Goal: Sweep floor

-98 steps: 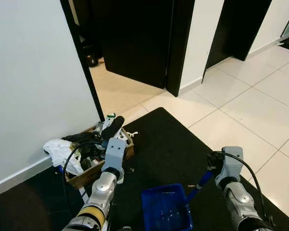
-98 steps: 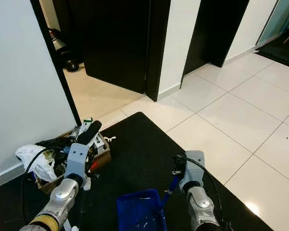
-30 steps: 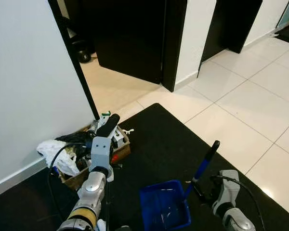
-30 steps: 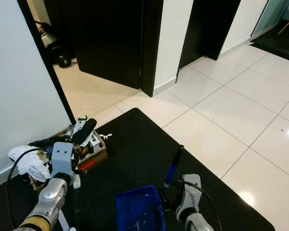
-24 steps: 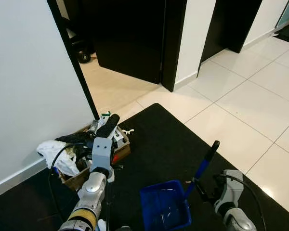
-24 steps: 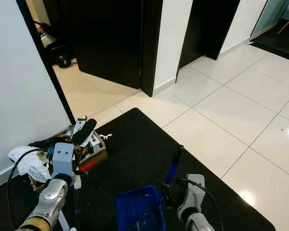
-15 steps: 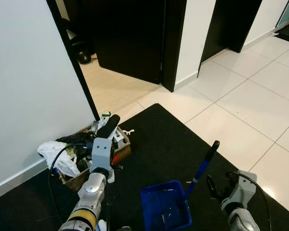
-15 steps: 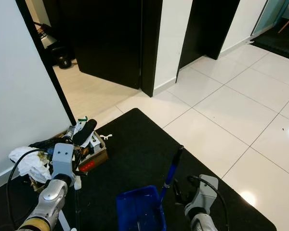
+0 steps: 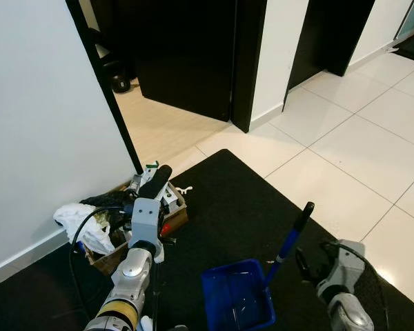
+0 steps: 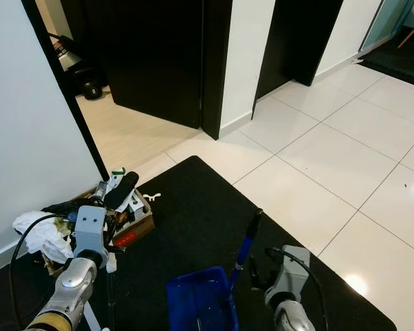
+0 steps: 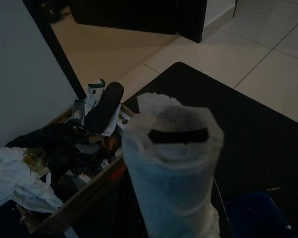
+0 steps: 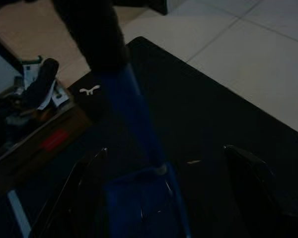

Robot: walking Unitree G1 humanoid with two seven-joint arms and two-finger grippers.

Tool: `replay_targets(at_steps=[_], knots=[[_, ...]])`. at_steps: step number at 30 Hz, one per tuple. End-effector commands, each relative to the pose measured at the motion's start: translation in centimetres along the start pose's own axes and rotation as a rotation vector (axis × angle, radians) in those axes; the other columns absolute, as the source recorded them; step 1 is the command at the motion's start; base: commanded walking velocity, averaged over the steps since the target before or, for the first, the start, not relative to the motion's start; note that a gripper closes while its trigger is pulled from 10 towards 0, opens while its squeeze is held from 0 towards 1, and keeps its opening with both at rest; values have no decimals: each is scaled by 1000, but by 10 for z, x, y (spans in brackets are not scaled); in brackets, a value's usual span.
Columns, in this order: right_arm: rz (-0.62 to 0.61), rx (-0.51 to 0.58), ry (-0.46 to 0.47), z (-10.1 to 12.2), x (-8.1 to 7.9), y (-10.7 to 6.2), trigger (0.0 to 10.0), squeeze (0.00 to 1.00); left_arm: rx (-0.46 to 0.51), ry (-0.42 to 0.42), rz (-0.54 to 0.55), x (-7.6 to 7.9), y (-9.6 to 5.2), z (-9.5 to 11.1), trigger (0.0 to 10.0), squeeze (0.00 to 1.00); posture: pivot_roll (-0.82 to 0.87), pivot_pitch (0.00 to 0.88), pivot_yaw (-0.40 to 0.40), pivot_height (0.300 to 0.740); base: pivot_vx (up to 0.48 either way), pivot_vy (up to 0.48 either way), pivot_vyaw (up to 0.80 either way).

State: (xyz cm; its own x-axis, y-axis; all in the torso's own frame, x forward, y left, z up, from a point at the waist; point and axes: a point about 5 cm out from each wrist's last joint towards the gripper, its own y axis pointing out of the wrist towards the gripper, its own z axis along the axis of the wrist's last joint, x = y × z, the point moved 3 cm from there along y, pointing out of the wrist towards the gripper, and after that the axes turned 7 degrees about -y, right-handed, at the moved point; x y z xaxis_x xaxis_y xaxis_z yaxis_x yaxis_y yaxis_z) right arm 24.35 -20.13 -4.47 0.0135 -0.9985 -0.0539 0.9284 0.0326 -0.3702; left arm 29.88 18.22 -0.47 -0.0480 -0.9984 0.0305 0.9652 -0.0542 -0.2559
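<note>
The blue dustpan (image 9: 238, 301) runs off the lower edge of the head views, so its near lip cannot be seen. In the left wrist view a pale wrapped pole (image 11: 174, 168) blocks the left claw's fingers, and whether they grip it cannot be told. The contents of the cardboard box (image 9: 134, 231) are too jumbled to identify, and the room behind the left doorway is only partly in view.

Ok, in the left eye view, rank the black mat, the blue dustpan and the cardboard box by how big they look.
1. Black mat, by far the largest.
2. Cardboard box and blue dustpan look about alike; the dustpan sits nearer the camera, so I won't rank them.
</note>
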Motion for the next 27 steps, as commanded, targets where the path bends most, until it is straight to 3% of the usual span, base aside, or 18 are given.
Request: replay_targets(at_steps=[1,27], knots=[[6,-22,0,-6,0,-3,10000,0,-211,-39,50,-7,-24,-51,10000,0,45,37,-10,740,0,0,0],[23,-59,24,-14,1,-4,10000,0,-231,-53,36,-3,-26,-56,10000,0,34,0,-16,740,0,0,0]])
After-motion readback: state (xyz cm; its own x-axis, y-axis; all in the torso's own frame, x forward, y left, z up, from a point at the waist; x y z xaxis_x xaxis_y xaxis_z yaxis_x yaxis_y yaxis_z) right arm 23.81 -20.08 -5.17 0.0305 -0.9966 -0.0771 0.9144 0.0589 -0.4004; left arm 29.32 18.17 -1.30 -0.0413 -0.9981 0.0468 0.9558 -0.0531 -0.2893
